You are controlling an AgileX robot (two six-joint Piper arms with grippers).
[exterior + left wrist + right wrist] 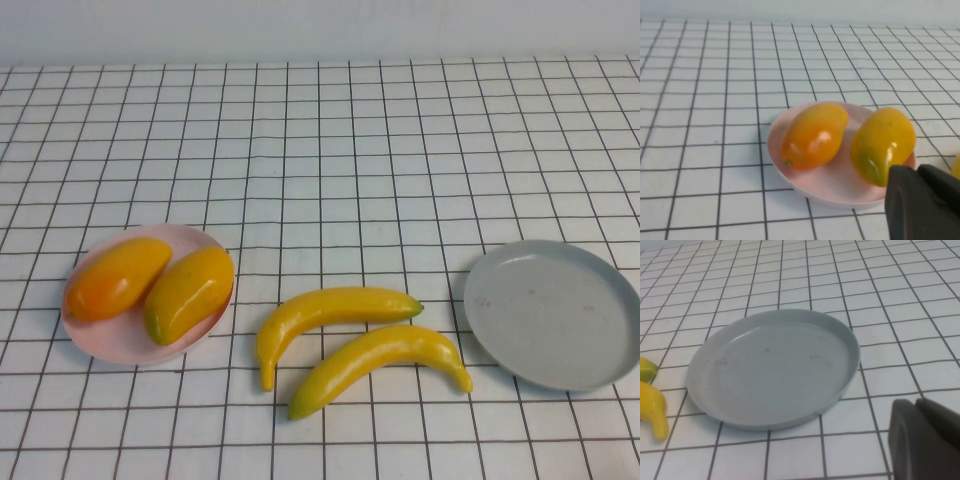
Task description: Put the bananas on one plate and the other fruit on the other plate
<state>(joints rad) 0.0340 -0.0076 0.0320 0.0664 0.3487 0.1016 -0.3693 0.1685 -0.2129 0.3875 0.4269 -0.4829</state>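
Observation:
Two bananas lie on the table between the plates, one [330, 310] behind the other [380, 362]. The orange mango [117, 277] and the yellow, green-ended mango [190, 292] lie side by side on the pink plate [120, 345] at the left. The grey plate [555, 315] at the right holds nothing. Neither gripper shows in the high view. My left gripper [917, 172] is shut and empty, close to the pink plate [830, 182]. My right gripper [915, 402] is shut and empty beside the grey plate [775, 367], with a banana end [652, 407] past the plate's left side.
A white cloth with a dark grid [320, 150] covers the whole table. A pale wall runs along the back edge.

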